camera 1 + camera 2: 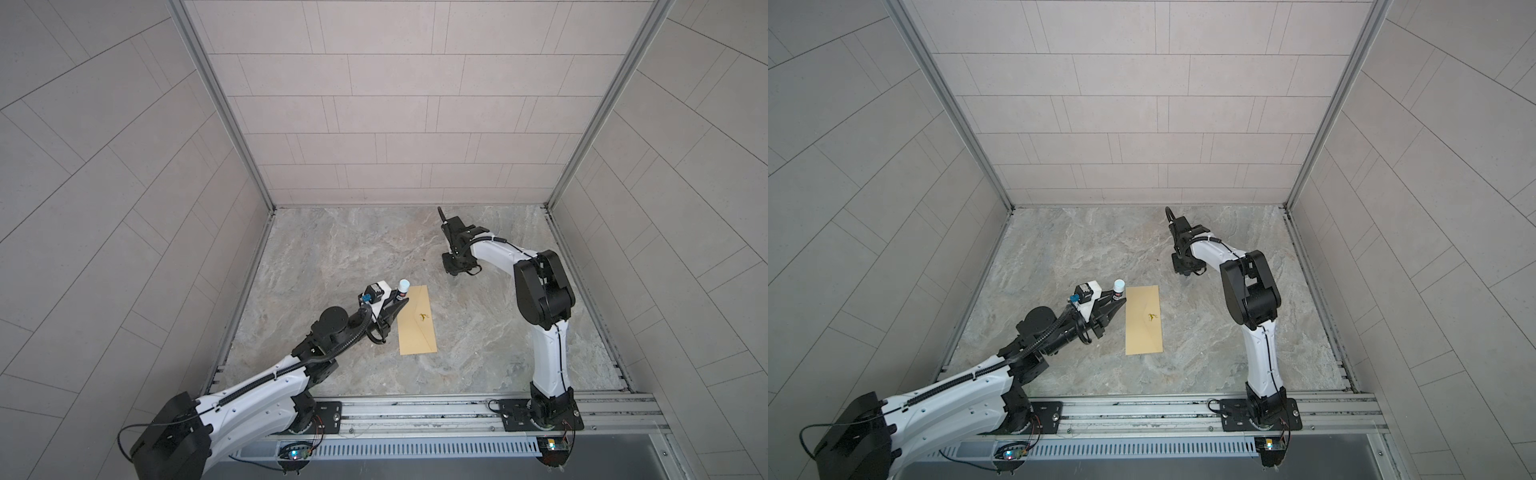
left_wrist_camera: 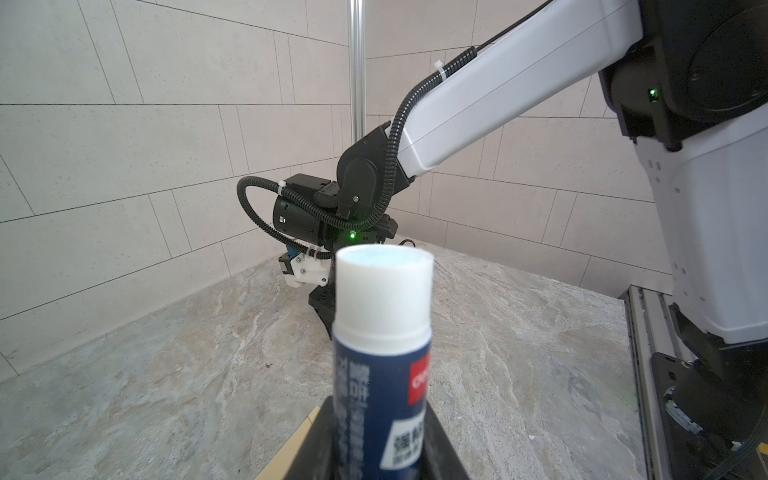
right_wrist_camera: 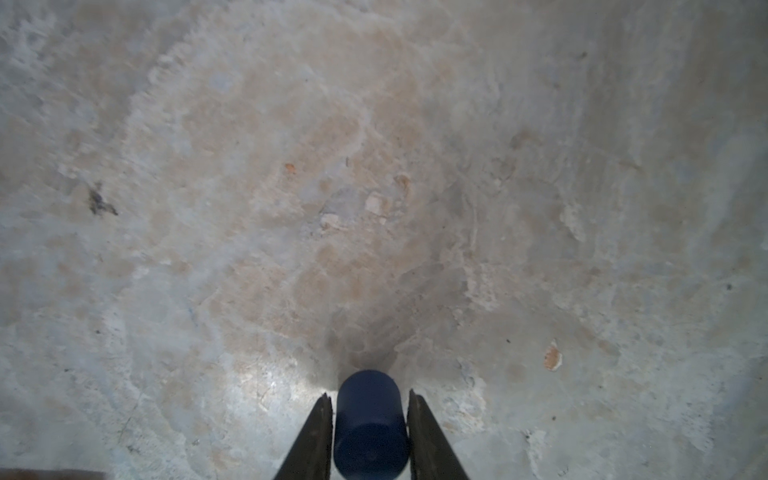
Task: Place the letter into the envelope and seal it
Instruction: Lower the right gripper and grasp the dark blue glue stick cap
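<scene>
In both top views the envelope (image 1: 417,328) (image 1: 1143,328) lies flat on the marbled table (image 1: 332,249), its long side running away from the arm bases, and it sits nearer the left arm than the right. We see a small dark mark (image 1: 423,317) near its middle. The left gripper (image 1: 399,305) (image 1: 1117,305) hovers at the envelope's far left corner, clenched on a glue stick (image 1: 403,288) (image 1: 1118,288) whose pale tip points up and away. Well apart, toward the back of the table, the right gripper (image 1: 457,272) (image 1: 1185,270) points straight down, close to the surface.

In the left wrist view the glue stick (image 2: 382,332) fills the middle. It has a white uncapped top and a dark blue body with a red patch and printed characters. The left gripper (image 2: 380,436) grips it firmly by the body. A tan edge of the envelope (image 2: 291,453) shows just beside the dark fingers (image 2: 440,449). The right arm (image 2: 498,95) reaches down to the table behind the stick.

In the right wrist view we look down on bare table (image 3: 374,166). A dark blue cap (image 3: 370,424) sits between the fingers (image 3: 316,436) of the right gripper (image 3: 370,399). They flank it very closely, but we cannot tell whether they are pinching it or only standing beside it.
</scene>
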Robot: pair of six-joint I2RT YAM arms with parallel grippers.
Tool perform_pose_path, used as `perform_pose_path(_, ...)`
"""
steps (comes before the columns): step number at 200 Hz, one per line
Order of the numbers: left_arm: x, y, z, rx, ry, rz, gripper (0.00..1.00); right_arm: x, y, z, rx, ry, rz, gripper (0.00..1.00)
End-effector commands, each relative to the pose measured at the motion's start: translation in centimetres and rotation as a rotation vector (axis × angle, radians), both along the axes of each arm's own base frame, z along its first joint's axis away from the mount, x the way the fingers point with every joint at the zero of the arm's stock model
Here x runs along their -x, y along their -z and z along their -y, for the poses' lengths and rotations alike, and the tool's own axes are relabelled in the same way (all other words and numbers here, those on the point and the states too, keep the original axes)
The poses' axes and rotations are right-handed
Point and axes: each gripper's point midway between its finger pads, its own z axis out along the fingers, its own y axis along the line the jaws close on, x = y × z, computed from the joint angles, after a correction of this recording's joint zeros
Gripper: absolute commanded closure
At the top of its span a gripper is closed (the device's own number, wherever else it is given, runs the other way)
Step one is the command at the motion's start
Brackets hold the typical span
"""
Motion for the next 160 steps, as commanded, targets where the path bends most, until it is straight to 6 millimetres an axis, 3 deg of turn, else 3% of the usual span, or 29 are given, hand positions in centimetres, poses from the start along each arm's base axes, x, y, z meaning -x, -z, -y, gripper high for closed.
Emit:
perform_pose_path(1,0.2,-1.1,-0.2,0.029,-0.001,0.042,1.00,0.0,0.4,0.3,0.016,0.009,-0.019,0.69)
perform_pose_path(94,0.2,-1.1,-0.2,0.031,-0.001,0.040,1.00,0.2,-0.1,0.2,0.014,0.005,-0.015,0.75)
perform_pose_path(126,0.2,-1.1,-0.2,0.031,0.002,0.041,1.00,0.3,-2.7,0.1,-0.004,0.000,0.031,0.76)
perform_pose_path(160,0.5,-1.1,0.0,0.029,0.020,0.044,1.00,1.4,-7.2,-0.4,-0.050,-0.024,0.106,0.77)
